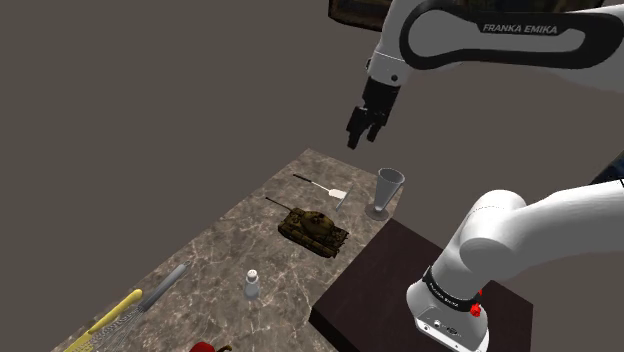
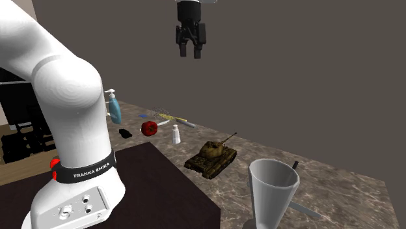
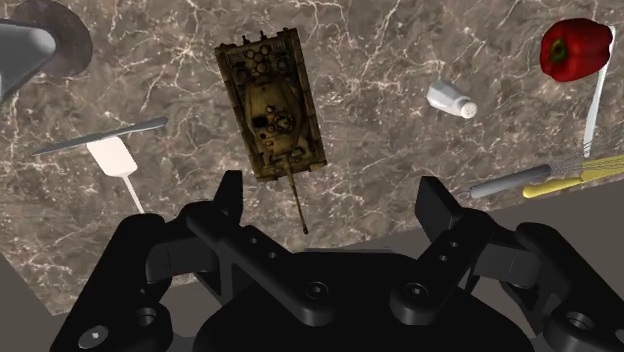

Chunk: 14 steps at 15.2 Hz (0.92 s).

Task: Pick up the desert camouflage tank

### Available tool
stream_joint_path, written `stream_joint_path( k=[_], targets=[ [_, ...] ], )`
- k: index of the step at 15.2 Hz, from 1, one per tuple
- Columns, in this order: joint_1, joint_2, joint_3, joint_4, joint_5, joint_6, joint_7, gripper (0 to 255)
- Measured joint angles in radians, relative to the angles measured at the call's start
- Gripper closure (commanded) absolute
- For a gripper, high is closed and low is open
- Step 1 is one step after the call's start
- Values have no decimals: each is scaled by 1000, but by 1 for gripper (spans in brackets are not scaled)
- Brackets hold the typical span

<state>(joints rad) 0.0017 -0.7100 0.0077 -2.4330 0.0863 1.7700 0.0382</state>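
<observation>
- gripper [image 3: 330, 195] spread wide, empty, high over the marble counter [image 3: 400, 160]
- tank [image 3: 271, 100] on the counter well below, slightly ahead of the finger gap
- hull's long axis crosses the closing line, barrel toward gripper; likely a descent, little rotation needed

A plain grey-brown wall [image 1: 150, 80] stands behind the counter [image 1: 225, 235]; the counter top is brown marble with pale veins; at the second exterior view's left some dark furniture [image 2: 23, 140], hard to make out, stands on a tan floor [image 2: 13, 170]; the light is dim and even.
</observation>
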Motion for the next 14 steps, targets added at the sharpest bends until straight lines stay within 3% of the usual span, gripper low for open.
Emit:
stream_joint_path(
  k=[9,14],
  targets=[
    [15,254,-11,-76,-15,297,-93,0],
    [24,447,-13,-48,-19,445,-138,0]
  ],
)
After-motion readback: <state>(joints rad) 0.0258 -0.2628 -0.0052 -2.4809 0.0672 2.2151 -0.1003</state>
